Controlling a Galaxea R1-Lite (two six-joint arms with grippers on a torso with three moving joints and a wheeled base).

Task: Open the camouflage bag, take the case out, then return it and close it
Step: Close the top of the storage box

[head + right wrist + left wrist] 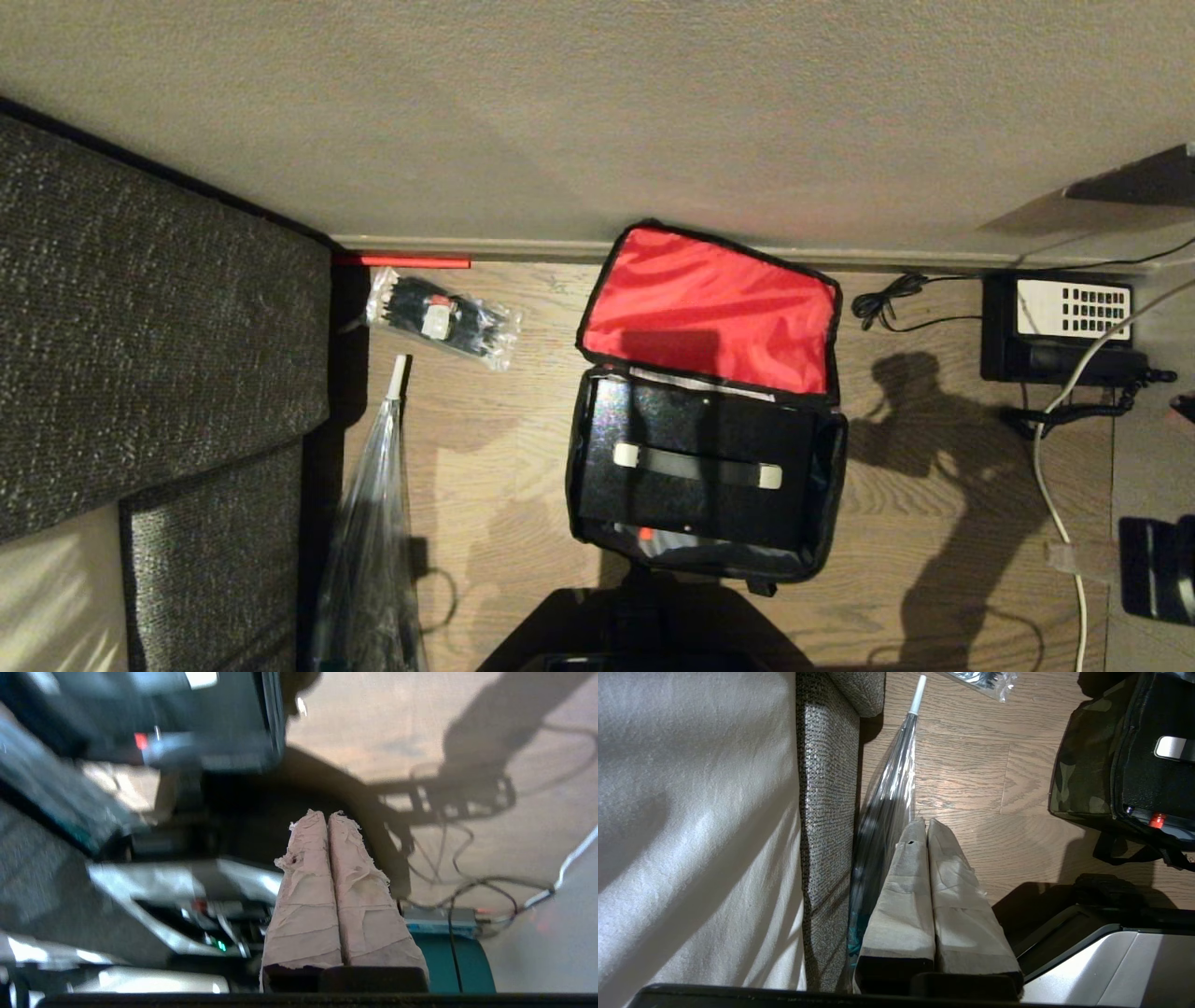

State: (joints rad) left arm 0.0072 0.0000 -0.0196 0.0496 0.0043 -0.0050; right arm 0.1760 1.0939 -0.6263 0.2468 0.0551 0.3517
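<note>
Camouflage bag (822, 467) sits on the wood floor (504, 448) at mid-scene, just in front of the wall's baseboard. Lid flap thrown back toward the wall, red lining (709, 313) facing up. Black case (695, 462) lies inside the open compartment, its pale-ended handle (695, 465) across the top; a small red spot shows at the near edge.

Left of the bag: clear packet of black cable ties (443, 317), a folded clear plastic umbrella (373, 523) along the dark woven sofa (159, 327).

Right of the bag: coiled black cord (882, 303), black telephone (1060, 327) with white keypad, white cable (1064, 448) trailing down.

Left gripper (926, 823): tape-wrapped fingers pressed together, empty, held high above the umbrella and sofa edge, well apart from the bag.

Right gripper (325, 814): fingers likewise closed tight, nothing between them, over the robot's base and floor cables; bag's dark bulk beyond it.
</note>
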